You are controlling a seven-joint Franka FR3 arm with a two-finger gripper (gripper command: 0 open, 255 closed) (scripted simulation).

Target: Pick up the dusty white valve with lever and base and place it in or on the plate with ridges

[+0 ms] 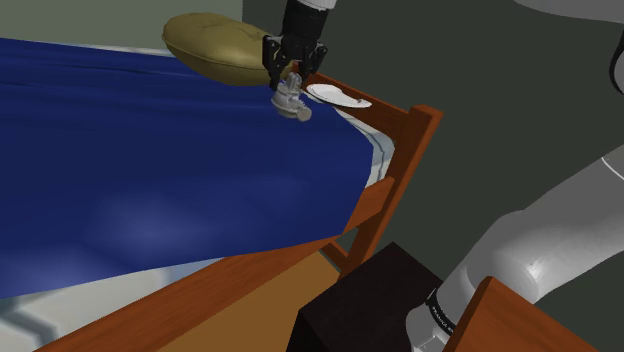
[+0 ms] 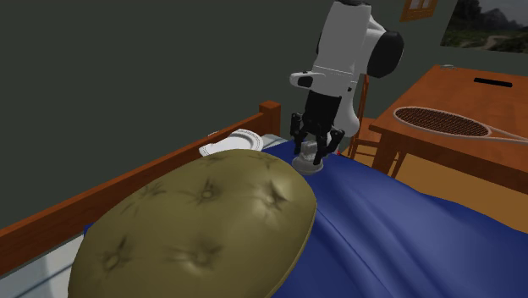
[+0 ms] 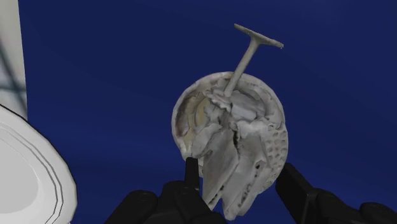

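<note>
We see the end effector (image 1: pixel 288 80) closed on the valve (image 3: pixel 232 137), one of its fingers (image 3: pixel 190 173) on either side of the lumpy body. This leaves the lever (image 3: pixel 245 60) pointing away from the hand and free of the grip. The valve sits at or just above the blue bed cover (image 1: pixel 150 170); we cannot tell whether it is clear of the cloth. It is just beside the ridged white plate (image 1: pixel 338 97), which lies at the bed's corner by the wooden frame (image 1: pixel 400 150), so we judge only a short carry is needed. The valve is off-white mottled with grey. It has a round dished base, a rough layered middle, and a thin stem ending in a flat crossbar.
</note>
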